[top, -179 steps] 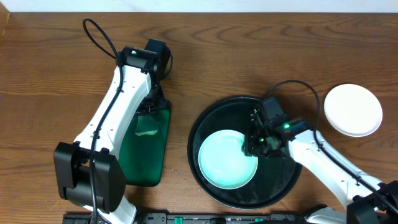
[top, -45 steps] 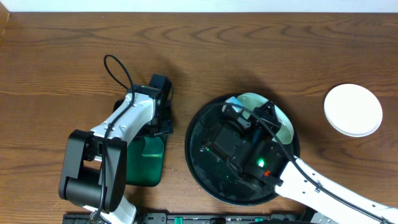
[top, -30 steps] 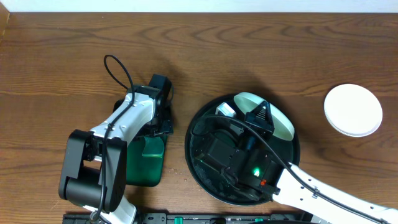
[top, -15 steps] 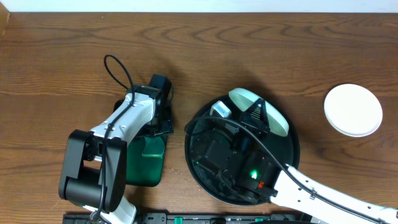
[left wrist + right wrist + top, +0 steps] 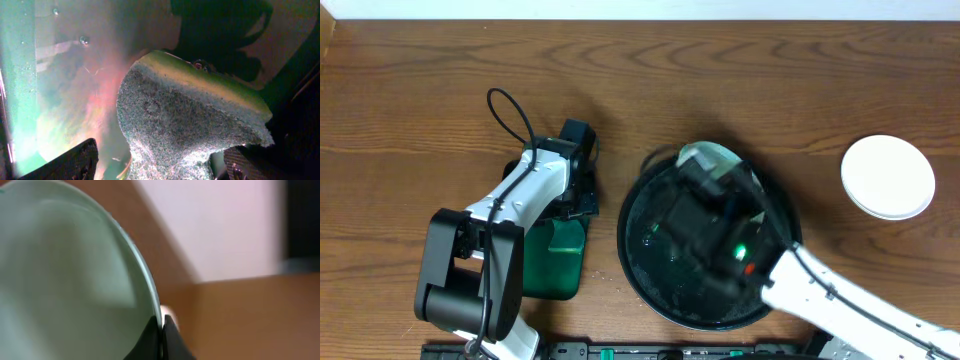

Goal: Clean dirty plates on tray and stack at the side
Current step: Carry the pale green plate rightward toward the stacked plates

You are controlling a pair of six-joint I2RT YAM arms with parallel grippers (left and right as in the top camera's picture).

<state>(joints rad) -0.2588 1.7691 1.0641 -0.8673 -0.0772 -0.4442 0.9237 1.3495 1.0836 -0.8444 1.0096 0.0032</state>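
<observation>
A tilted dirty plate (image 5: 708, 158) with a teal tint hangs over the far rim of the black tray (image 5: 624, 240), blurred by motion. In the right wrist view my right gripper (image 5: 162, 330) is shut on the thin rim of this plate (image 5: 70, 270). My left gripper (image 5: 160, 167) is over the green tray (image 5: 552, 265) and stands open. A grey-green sponge (image 5: 185, 120) sits between its fingers (image 5: 70, 162), with a gap on the left side.
Clean white plates (image 5: 888, 177) rest on the bare wood tabletop at the far right. The left arm (image 5: 520, 200) lies across the far end of the green tray. The right arm (image 5: 790, 280) crosses the black tray from the front right.
The plate lay flat in the black tray six seconds ago and is now lifted and tilted. Over the last second the right arm swung it at the tray's far rim. The left arm stays still.
</observation>
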